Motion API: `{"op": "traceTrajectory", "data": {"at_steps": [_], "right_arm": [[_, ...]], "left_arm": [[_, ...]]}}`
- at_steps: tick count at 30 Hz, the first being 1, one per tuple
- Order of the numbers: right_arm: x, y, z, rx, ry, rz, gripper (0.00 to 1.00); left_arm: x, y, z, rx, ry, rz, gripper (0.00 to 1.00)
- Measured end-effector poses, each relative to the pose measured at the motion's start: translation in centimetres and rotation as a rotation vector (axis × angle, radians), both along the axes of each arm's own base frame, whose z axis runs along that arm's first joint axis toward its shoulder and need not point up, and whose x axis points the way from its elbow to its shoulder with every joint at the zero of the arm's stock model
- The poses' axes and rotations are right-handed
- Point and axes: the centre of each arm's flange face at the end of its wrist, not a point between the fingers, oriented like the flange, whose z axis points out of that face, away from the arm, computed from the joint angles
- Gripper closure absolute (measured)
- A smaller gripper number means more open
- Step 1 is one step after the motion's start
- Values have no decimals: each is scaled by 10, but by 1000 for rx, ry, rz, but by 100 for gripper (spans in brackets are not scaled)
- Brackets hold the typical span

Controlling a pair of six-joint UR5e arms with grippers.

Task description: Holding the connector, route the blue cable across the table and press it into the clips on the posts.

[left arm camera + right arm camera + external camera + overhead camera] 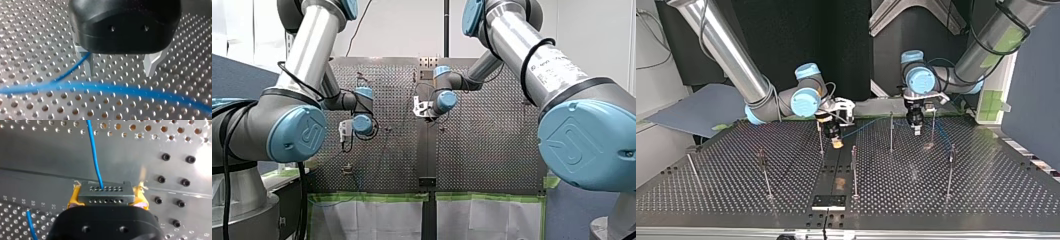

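Tabletop of perforated metal [986, 190], with two robot arms reaching over it. In the top view I count six thin upright metal posts [891, 132] in two rows of three, plus a seventh leaning rod [692, 169] at that view's left. My right gripper [837, 141] hangs low over the smooth middle strip [833, 172], beside one far-row post. In its wrist view, two yellow pads [73, 197] are clamped on a single grey metal connector block [105, 193] with two rows of small holes. One thin blue cable [94, 152] leaves the upper row and runs away over the table. In the top view the cable stretches from the connector towards my left gripper [916, 129], which hangs between the other two far-row posts. Its wrist view shows two metal fingers [88, 65] set wide apart with nothing between them. The cable crosses ahead of the fingertips, and one strand passes just beside one finger.
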Motion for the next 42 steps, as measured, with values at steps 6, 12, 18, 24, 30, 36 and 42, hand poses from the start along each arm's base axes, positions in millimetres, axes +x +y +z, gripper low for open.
{"op": "traceTrajectory", "data": {"at_steps": [6,12,18,24,30,36,42], "right_arm": [[5,5,-4,4,3,9,100],[6,10,-13,18,13,15,100],[3,8,-19,32,16,9,100],[0,5,-19,33,15,3,100],[-5,-1,-20,35,14,-7,100],[-13,-9,-19,36,15,-22,100],[-20,-16,-16,34,13,-35,100]], "left_arm": [[-23,-11,10,-12,37,-23,0],[-46,-20,22,-4,68,-46,0],[-67,-32,34,10,98,-78,0],[-83,-44,38,15,135,-109,0],[-91,-65,42,-4,110,-131,0],[-85,-86,49,-48,50,-131,0],[-79,-114,49,-79,28,-171,0]]}}
